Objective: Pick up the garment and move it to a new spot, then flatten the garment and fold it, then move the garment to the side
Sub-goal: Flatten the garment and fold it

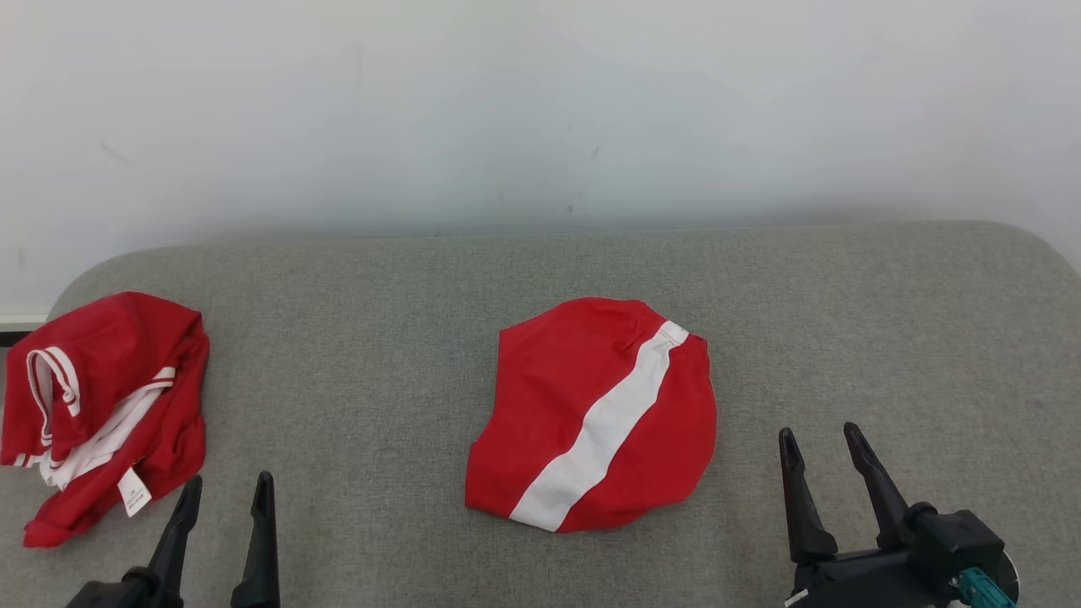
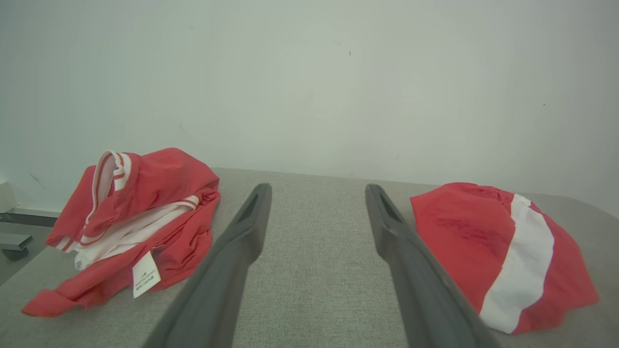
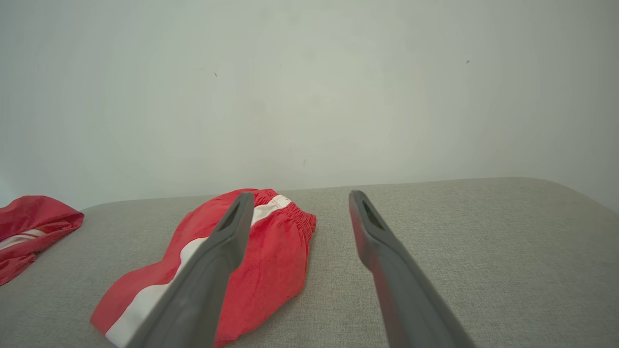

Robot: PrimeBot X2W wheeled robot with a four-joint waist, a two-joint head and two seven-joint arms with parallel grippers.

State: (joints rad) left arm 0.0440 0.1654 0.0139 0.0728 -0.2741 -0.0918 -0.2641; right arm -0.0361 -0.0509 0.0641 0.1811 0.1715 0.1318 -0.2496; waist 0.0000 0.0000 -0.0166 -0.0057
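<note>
A red garment [image 1: 591, 414] with one broad white stripe lies in a compact, folded-looking shape at the middle of the grey padded surface [image 1: 380, 338]; it also shows in the left wrist view [image 2: 503, 251] and the right wrist view [image 3: 271, 256]. A second red garment [image 1: 101, 405] with white trim and a white label lies crumpled at the far left [image 2: 135, 227]. My left gripper [image 1: 230, 478] is open near the front edge, between the two garments [image 2: 317, 187]. My right gripper [image 1: 819, 431] is open to the right of the striped garment [image 3: 301, 193]. Neither touches any cloth.
A pale wall [image 1: 540, 110] rises right behind the padded surface. The surface has rounded back corners, and its left edge runs just beyond the crumpled garment. Bare grey fabric stretches along the right side [image 3: 483, 241].
</note>
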